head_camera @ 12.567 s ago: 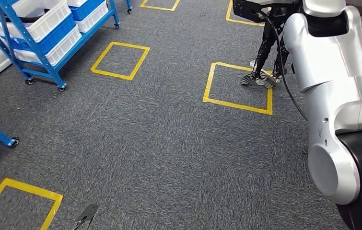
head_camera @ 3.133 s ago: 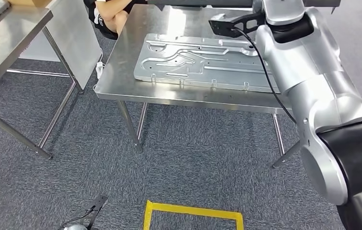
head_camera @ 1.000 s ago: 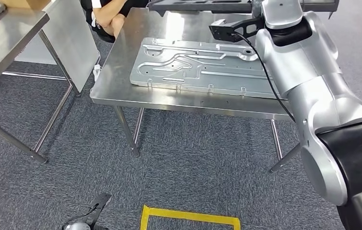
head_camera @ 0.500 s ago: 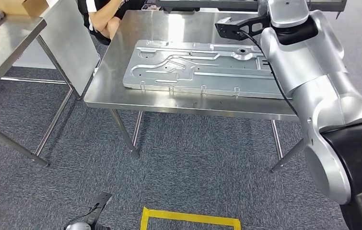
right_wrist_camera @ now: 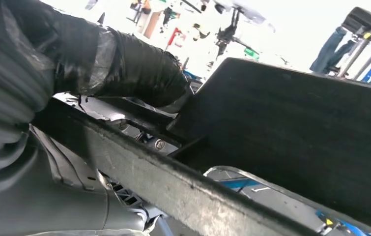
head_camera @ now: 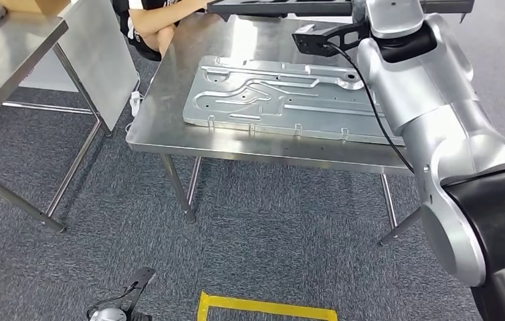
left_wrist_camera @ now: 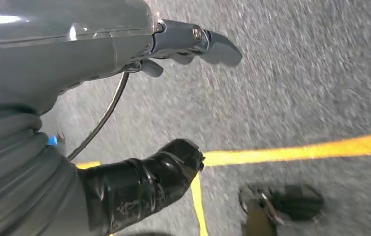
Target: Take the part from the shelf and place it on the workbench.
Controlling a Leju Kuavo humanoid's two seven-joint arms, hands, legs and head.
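Progress: the fetch from the shelf reads as done. The right hand grips a dark flat part, seen in the right wrist view with dark fingers clamped over its thick edge. In the head view that part is carried high at 12 o'clock, above the far side of the steel counter. Not yet set down; placement remains.

A stamped sheet-metal panel already lies flat on the counter, taking up most of its surface. Judgement: free space for the carried part looks limited, mainly along the counter's 9 o'clock side.

Left hand hangs by the carpet, fingers apart, holding nothing. A seated person's arm shows at 11 o'clock beyond the counter.
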